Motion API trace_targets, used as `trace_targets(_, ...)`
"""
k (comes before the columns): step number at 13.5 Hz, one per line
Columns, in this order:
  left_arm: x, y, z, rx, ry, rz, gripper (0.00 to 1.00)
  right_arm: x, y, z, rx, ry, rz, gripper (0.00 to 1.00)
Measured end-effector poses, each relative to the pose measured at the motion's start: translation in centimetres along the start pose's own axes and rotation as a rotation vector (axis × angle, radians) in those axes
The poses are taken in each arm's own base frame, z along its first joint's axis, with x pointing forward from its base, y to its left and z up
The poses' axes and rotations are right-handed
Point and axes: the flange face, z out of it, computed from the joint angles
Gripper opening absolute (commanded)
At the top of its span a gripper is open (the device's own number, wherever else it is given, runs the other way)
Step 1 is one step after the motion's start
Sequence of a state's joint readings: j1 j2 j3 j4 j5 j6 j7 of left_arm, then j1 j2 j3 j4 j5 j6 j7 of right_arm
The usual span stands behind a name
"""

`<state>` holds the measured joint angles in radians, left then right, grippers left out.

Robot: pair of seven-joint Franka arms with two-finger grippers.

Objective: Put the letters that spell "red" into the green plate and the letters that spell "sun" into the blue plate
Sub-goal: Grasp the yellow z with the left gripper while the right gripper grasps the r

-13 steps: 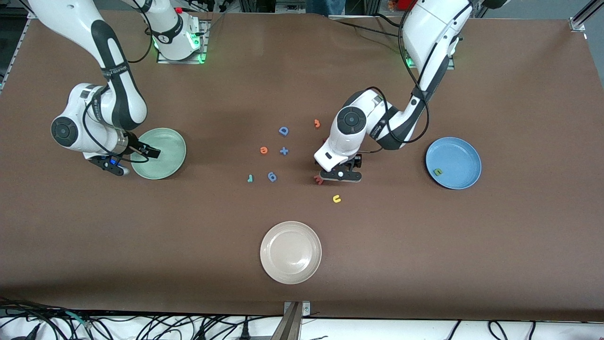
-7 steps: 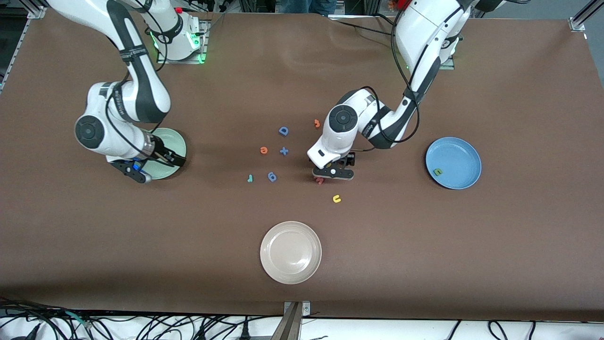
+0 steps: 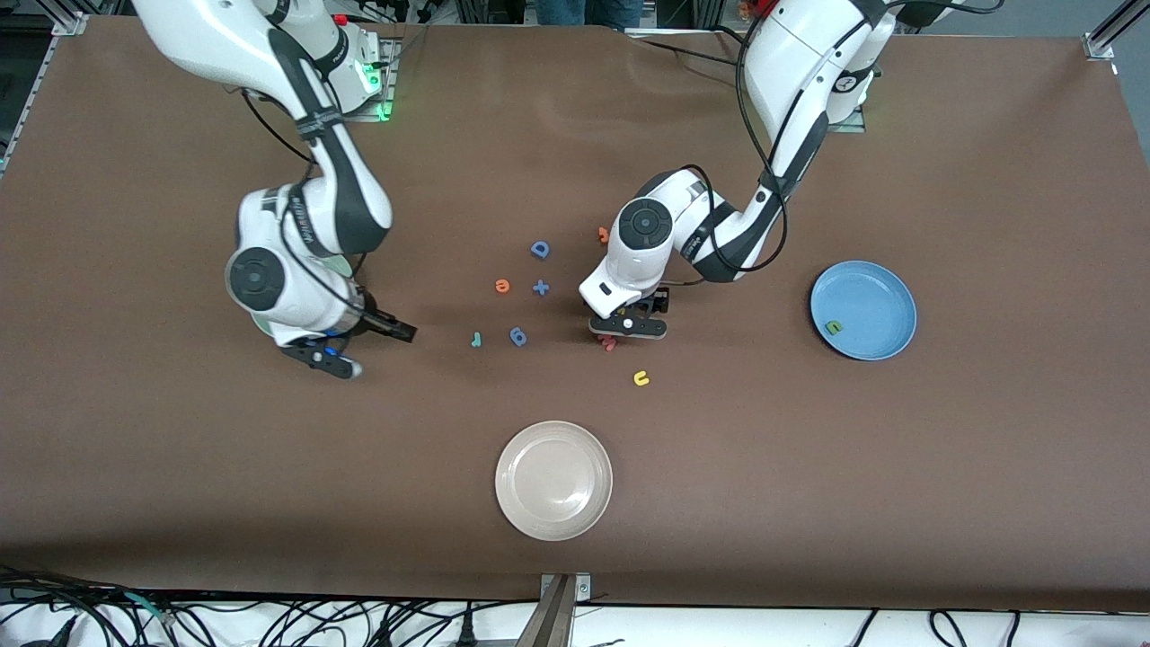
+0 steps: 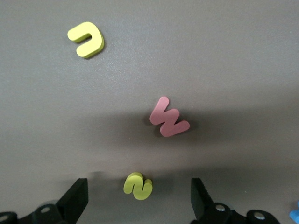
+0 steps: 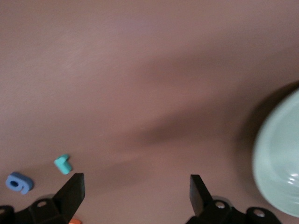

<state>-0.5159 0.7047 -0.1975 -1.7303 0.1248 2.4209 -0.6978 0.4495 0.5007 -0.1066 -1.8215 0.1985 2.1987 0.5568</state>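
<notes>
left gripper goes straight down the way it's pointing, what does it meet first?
Most likely the yellow "s", which lies between the open left gripper's fingers in the left wrist view. The salmon "w" sits just outside them. Height above the table is unclear.

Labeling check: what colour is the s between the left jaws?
Yellow. The s shows best in the left wrist view, lying on the table between the open jaws.

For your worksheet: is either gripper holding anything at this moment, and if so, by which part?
Nothing is held. The left gripper is open, its fingers standing apart on either side of the yellow "s" without touching it. The right gripper is open over bare table.
</notes>
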Motion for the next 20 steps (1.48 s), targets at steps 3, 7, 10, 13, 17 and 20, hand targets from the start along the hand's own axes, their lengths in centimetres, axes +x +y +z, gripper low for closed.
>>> trace_targets(3, -0.3, -0.1, 0.7, -0.001, -0.003, -0.005, 0.71, -2.0, -3.7, 2.7, -0.002, 0.025, -0.067, 0.99)
trace_targets(7, -0.4, -0.3, 1.0, 0.001, -0.005, -0.012, 0.27, -3.6, -6.2, 4.7, 0.004, 0.057, -0.167, 0.99)
trace_targets(10, -0.3, -0.3, 0.7, 0.001, -0.001, -0.028, 0.20, -4.2, -7.3, 5.3, 0.003, 0.091, -0.279, 0.96)
trace_targets(13, -0.3, -0.3, 0.7, 0.000, 0.000, -0.039, 0.17, -4.4, -7.9, 6.2, -0.021, 0.129, -0.341, 0.79)
trace_targets(17, 1.5, -1.8, -2.0, -0.002, 0.030, -0.073, 0.17, -4.8, -8.7, 7.0, -0.014, 0.155, -0.367, 0.65)
trace_targets(20, 4.3, -6.2, -6.0, 0.014, 0.040, -0.150, 0.18, -5.5, -9.3, 7.8, -0.016, 0.157, -0.384, 0.65)
